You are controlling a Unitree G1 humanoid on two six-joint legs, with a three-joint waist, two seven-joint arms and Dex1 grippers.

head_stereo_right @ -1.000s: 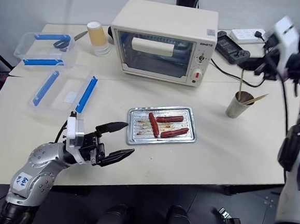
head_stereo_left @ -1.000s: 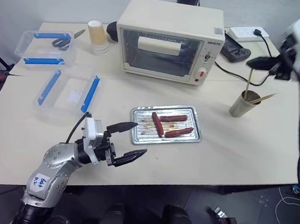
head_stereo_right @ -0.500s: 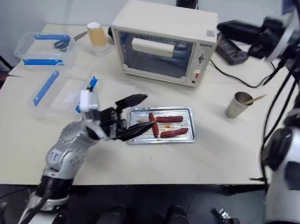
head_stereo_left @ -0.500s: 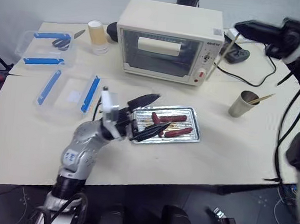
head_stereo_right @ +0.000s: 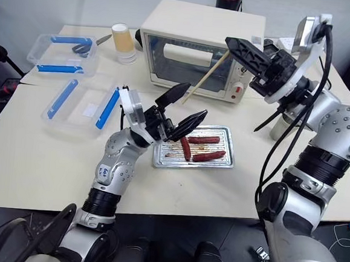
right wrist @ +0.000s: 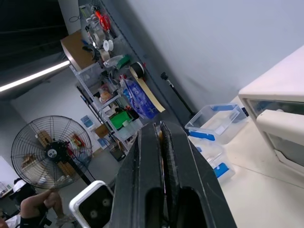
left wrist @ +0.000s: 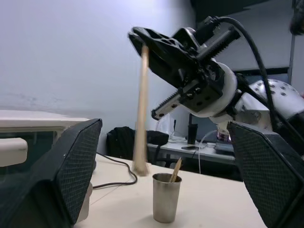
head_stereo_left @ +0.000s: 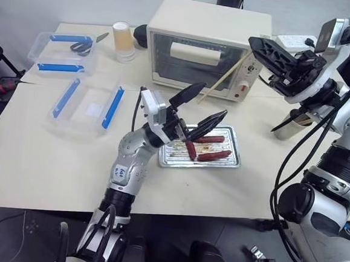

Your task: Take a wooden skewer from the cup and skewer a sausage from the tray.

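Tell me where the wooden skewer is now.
The skewer is clamped in the right claw, slanting down in the air before the toaster oven, above the sausage tray.

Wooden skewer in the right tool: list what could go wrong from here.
1. The right tool grips the wooden skewer at its very end; a push into a sausage might pivot or slip it.
2. The open left tool hovers over the tray; skewer and fingers could collide.
3. The loose tray may slide.

Pale tan wooden skewer [head_stereo_right: 205,72], reddish-brown glossy sausages [head_stereo_right: 203,139] on shiny ridged metal tray [head_stereo_right: 223,164], brown grease streaks. Cream toaster oven [head_stereo_right: 200,47], blue-clipped clear boxes [head_stereo_right: 64,54], beige counter [head_stereo_right: 40,151].
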